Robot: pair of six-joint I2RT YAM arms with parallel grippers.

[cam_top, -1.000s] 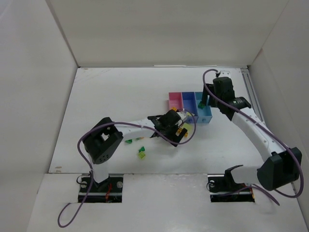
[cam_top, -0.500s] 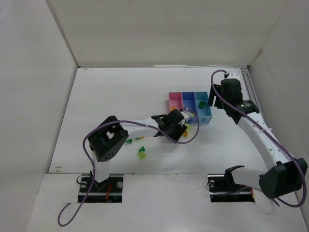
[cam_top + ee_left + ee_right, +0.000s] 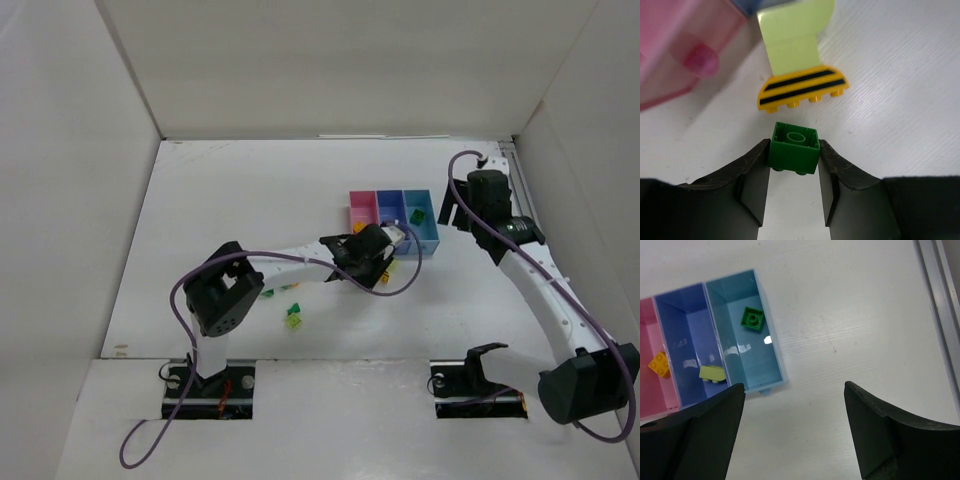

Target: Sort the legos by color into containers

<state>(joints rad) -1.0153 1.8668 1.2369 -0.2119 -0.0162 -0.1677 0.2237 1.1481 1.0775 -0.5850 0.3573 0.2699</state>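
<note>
In the left wrist view my left gripper point(image 3: 794, 156) is shut on a dark green lego point(image 3: 794, 148), both fingers pressed against its sides just above the table. Right in front of it lie a yellow plate with black stripes point(image 3: 802, 89) and a pale yellow-green lego point(image 3: 792, 35), beside the pink container point(image 3: 675, 45). The containers point(image 3: 393, 214) stand in a row: pink point(image 3: 651, 340), blue-purple point(image 3: 685, 325) and light blue point(image 3: 740, 355). They hold an orange lego point(image 3: 659, 364), a pale yellow-green one point(image 3: 712, 373) and a dark green one point(image 3: 752, 318). My right gripper point(image 3: 795, 390) hangs open and empty, right of the bins.
Loose legos lie to the left on the white table: dark green ones point(image 3: 267, 292) point(image 3: 294, 288) and a pale yellow-green one point(image 3: 293, 319). White walls enclose the table on three sides. A metal rail point(image 3: 940, 300) runs along the right edge.
My left gripper has closed on the dark green lego by the bins. My right arm has drawn back to the right, away from the light blue container.
</note>
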